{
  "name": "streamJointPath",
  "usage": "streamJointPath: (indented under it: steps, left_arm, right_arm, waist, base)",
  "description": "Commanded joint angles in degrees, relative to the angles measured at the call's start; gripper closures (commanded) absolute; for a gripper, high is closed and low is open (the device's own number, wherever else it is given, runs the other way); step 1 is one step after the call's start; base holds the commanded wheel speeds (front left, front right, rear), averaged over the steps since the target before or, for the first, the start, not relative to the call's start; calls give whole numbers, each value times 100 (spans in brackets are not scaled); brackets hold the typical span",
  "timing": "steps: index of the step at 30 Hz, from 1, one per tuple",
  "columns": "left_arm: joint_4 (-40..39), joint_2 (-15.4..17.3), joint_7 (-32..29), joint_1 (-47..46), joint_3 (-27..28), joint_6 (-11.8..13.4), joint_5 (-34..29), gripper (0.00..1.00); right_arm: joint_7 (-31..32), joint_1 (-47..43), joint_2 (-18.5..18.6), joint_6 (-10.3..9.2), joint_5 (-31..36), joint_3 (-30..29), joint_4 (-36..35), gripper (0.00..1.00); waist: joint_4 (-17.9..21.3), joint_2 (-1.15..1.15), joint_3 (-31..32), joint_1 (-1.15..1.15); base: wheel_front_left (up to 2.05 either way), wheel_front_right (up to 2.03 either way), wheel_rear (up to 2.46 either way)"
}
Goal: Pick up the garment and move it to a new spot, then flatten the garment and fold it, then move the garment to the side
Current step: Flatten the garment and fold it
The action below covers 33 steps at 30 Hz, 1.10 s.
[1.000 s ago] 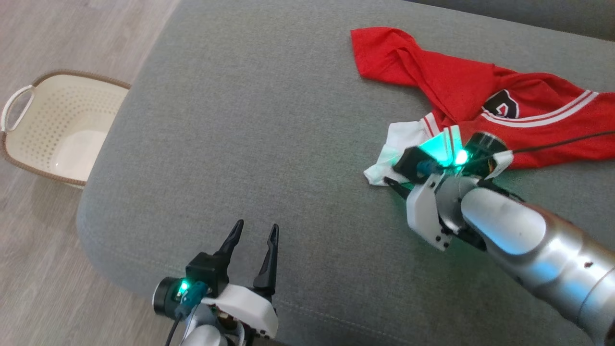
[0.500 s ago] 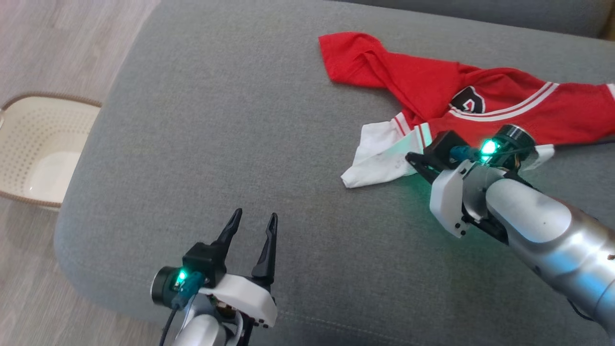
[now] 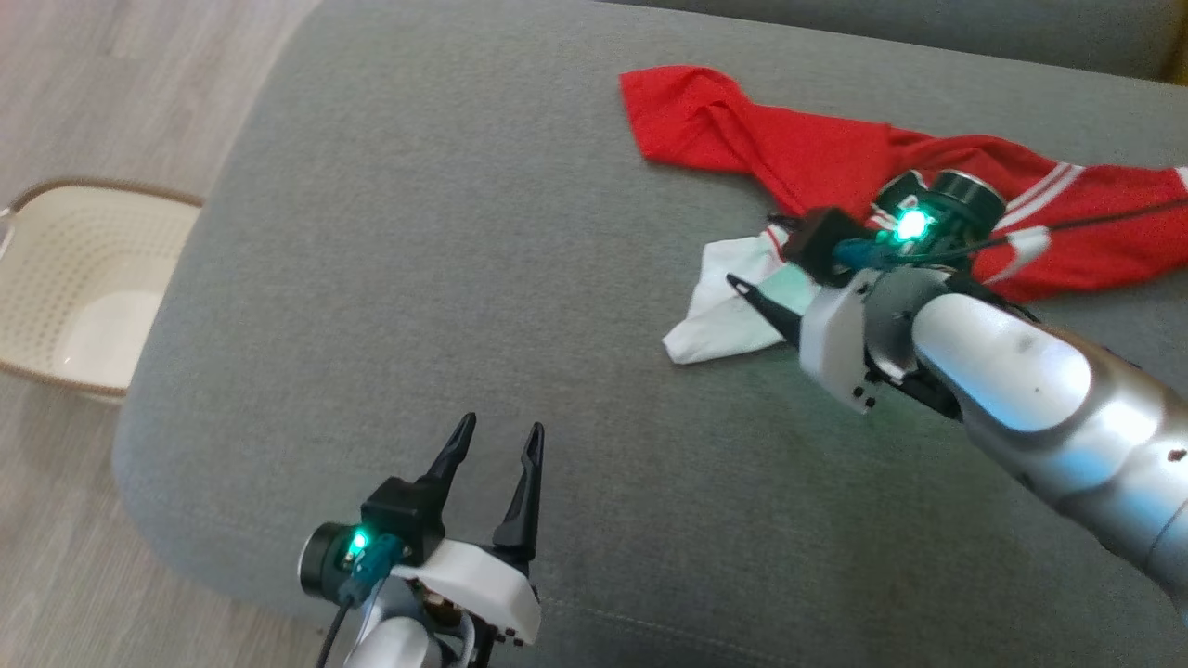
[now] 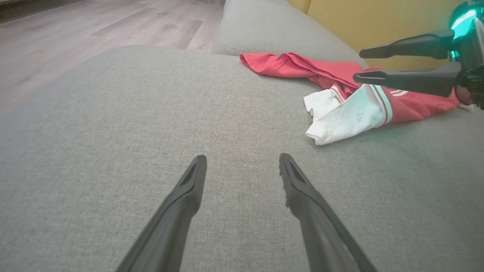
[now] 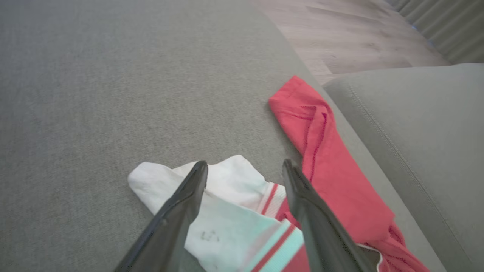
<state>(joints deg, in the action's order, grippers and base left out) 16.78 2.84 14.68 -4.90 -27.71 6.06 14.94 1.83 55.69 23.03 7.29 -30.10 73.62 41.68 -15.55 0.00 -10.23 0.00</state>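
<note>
A: Where's the garment (image 3: 817, 158)?
B: Crumpled on rt side of the sofa seat (image 3: 464, 232), white sleeve nearest.
A: Claws?
B: Both spread, empty. The right gripper (image 5: 245, 164) is over the sleeve; left wrist cam gives it side-on, nothing btwn fingers. The left gripper (image 3: 499, 427) is near the front edge. Head cam adds a basket (image 3: 83, 250) on the floor.
</note>
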Motion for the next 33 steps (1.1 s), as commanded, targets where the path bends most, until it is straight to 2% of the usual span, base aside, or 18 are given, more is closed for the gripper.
streamJointPath:
  steps: [1,8,11,16,23,24,26,27,33]
  left_arm:
    - [-160,4,32,-161,121,10,26,0]
    - [-104,4,32,-179,10,21,118,0]
    - [-115,4,32,-191,-23,32,147,0]
    - [-165,4,32,-229,-55,52,183,0]
    - [-196,4,32,-271,-27,84,191,0]
    - [-193,4,32,-281,-18,86,188,0]
    - [-187,4,32,-305,-7,83,180,0]
    - [-182,4,32,-313,-3,79,175,0]
    - [-149,4,32,-337,51,83,143,0]
  right_arm:
    - [111,-58,53,20,69,-31,-167,0]
    - [1955,-314,546,20,41,-28,-1546,0]
    - [2524,-298,785,20,-171,-27,-1987,0]
    - [2911,-244,1013,20,-361,-27,-2133,0]
    - [3121,-341,1077,20,-490,-27,-1823,0]
    - [3112,-342,1065,20,-469,-27,-1776,11]
    - [2953,-302,1046,20,-440,-27,-1646,85]
    - [2895,-301,1035,20,-390,-27,-1569,100]
    - [1942,-76,878,20,-412,-26,-847,100]
  waist:
    - [-105,0,-37,0]
    - [-532,0,-105,0]
    - [-670,0,-156,0]
    - [-805,0,-273,0]
    - [-784,0,-408,0]
    - [-766,0,-421,0]
    - [-725,0,-436,0]
    - [-703,0,-437,0]
    - [-543,0,-370,0]
  base:
    - [0,0,0]
    - [0,0,0]
    - [0,0,0]
    - [0,0,0]
    - [0,0,0]
    - [0,0,0]
    - [0,0,0]
    - [0,0,0]
    - [0,0,0]
